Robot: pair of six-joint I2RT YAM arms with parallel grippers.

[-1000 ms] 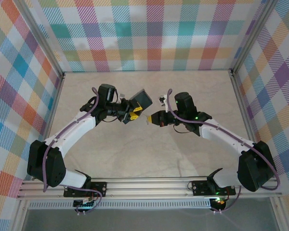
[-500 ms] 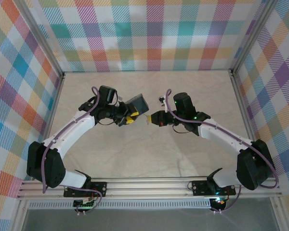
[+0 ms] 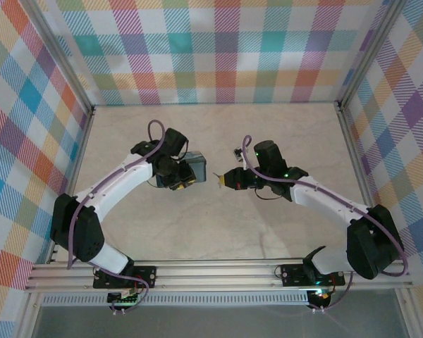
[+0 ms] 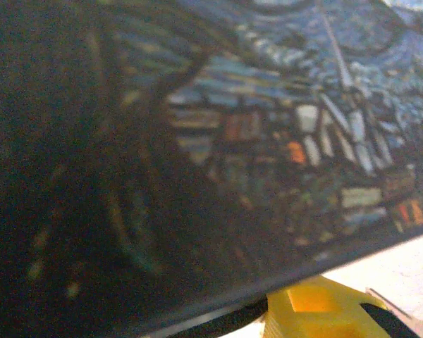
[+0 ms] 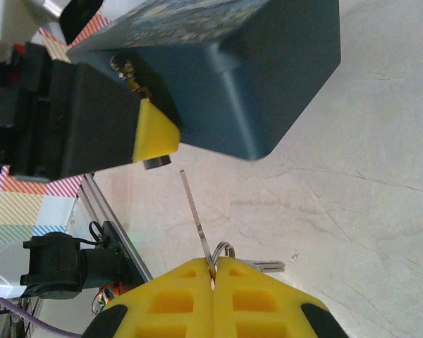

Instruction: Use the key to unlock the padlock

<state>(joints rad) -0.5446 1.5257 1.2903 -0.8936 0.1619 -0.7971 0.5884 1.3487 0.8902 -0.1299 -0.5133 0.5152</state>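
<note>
My right gripper (image 5: 213,271) is shut on the key (image 5: 195,215). Its thin blade sticks out toward the tin box, and the ring and a second key (image 5: 264,265) hang beside the fingers. The blade's tip stops short of the box. My left gripper (image 3: 183,177) is shut on the blue-and-yellow painted tin box (image 3: 197,167), and one yellow fingertip (image 5: 156,137) presses on the box's side (image 5: 254,77). A small brassy bit, apparently the padlock (image 5: 129,74), peeks out at the box's edge behind that finger, mostly hidden. The painted lid (image 4: 268,105) looms close in the left wrist view.
The pale marble-patterned table (image 3: 218,225) is fenced by metal rails and checked walls. Both arms meet near its middle, grippers a few centimetres apart. Open floor lies in front of and behind them.
My left arm has swung round and brought the box down from a raised tilt to a lower hold, still well above the table. The right gripper with the key has barely shifted.
</note>
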